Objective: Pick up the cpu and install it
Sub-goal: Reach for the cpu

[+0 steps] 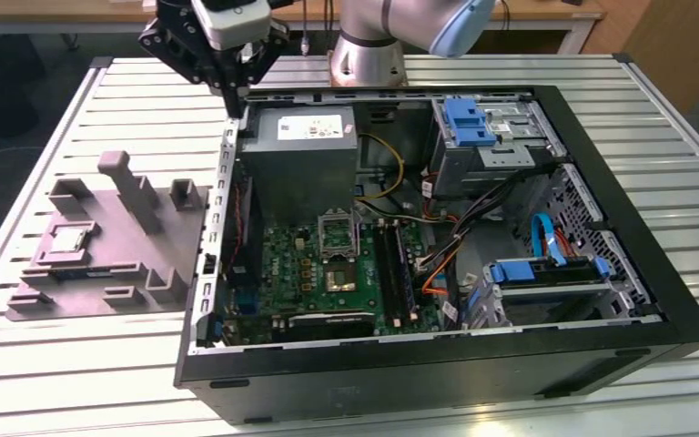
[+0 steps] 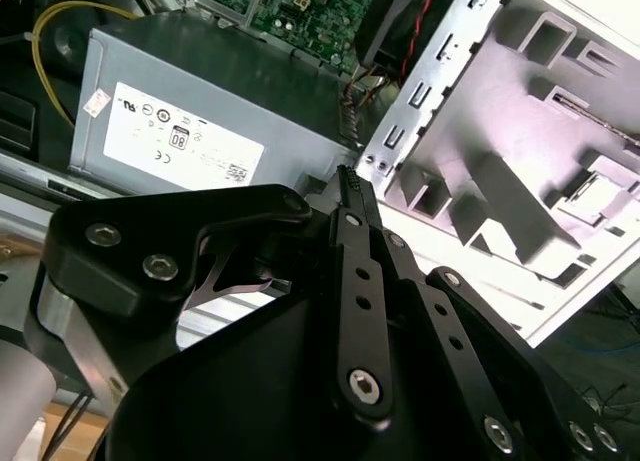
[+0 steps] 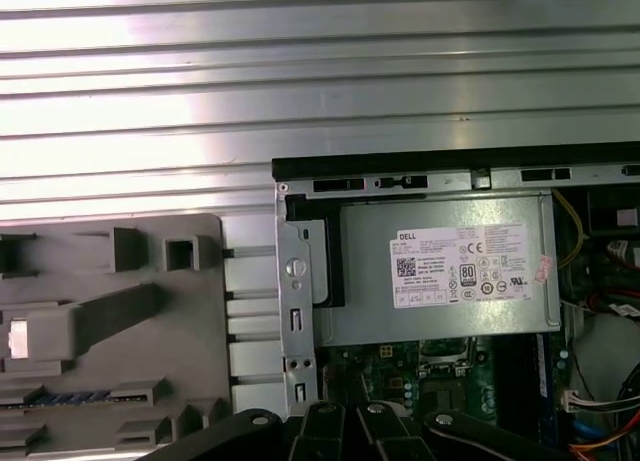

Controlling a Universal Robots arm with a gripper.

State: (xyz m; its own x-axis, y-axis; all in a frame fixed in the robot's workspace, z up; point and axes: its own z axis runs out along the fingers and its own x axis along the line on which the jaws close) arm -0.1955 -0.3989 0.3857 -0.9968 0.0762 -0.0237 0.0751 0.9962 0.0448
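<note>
Black bolted gripper [image 2: 352, 186], silver arm [image 1: 374, 41] (blue cap [image 1: 461, 27]).

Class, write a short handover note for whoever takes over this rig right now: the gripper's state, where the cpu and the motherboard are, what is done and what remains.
The gripper hovers over a corner of the open computer case, next to the power supply. It is not holding the cpu.
The cpu lies flat in a recess of the grey fixture, which sits on the table at the exterior view's left of the case.
The green motherboard lies exposed inside the case.
Done: nothing yet. The cpu is not picked up.
Left: both pick-up and installation.
</note>
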